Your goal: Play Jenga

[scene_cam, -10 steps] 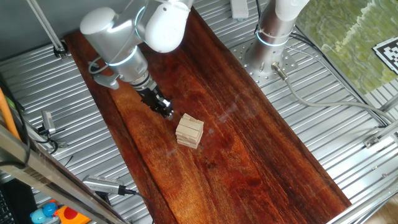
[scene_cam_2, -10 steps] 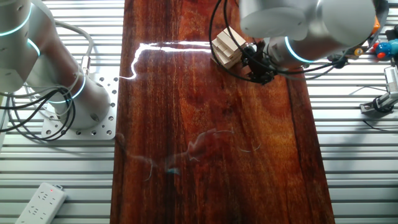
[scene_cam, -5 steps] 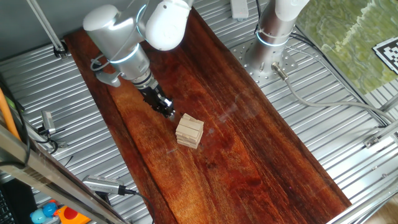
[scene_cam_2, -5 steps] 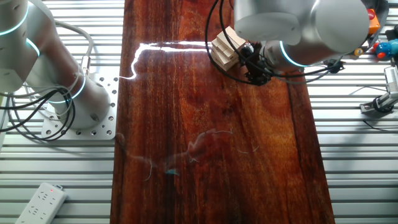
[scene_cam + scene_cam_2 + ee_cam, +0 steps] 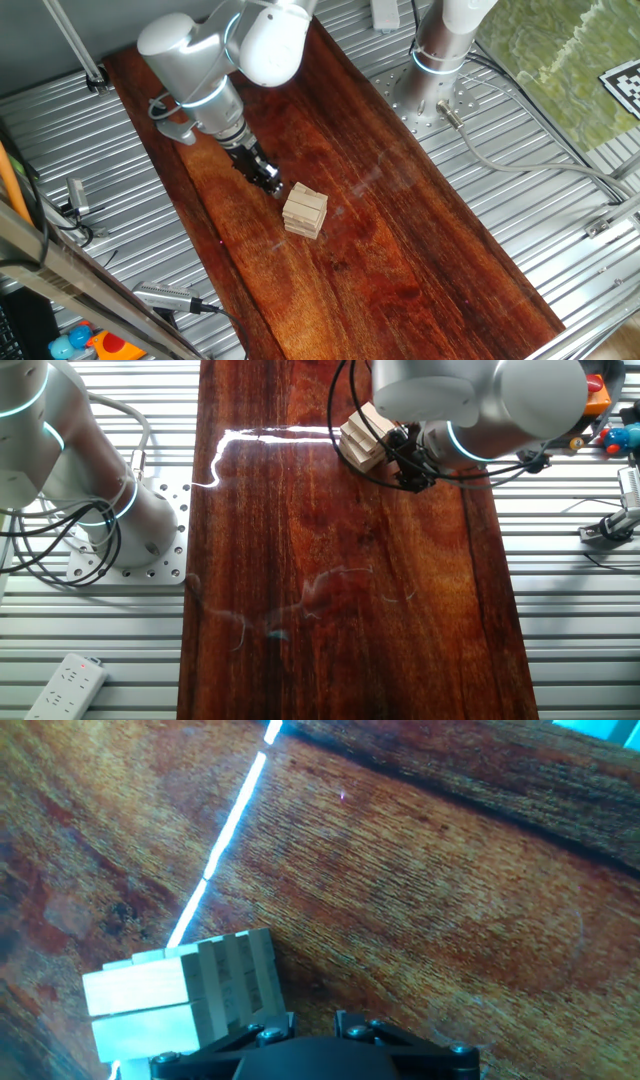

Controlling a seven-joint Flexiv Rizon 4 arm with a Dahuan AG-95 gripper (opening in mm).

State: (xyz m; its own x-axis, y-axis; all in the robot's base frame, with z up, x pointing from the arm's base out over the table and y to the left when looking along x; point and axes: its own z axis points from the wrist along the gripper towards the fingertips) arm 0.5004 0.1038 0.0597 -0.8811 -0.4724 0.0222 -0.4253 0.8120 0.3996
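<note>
My gripper [image 5: 272, 186] beside the Jenga [image 5: 305, 212]; jaw gap indiscernible; blocks light, loosely stacked, topple-prone; best pushed at one block's end.

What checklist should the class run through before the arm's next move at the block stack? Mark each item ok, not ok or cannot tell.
1. Block stack upright, layers crossed: ok.
2. Stack standing on the dark board: ok.
3. Gripper close beside the stack: ok.
4. Gripper touching a block: cannot tell.
5. Fingers open or shut: cannot tell, hidden in the hand view.
6. Any block already pushed out: cannot tell.
</note>
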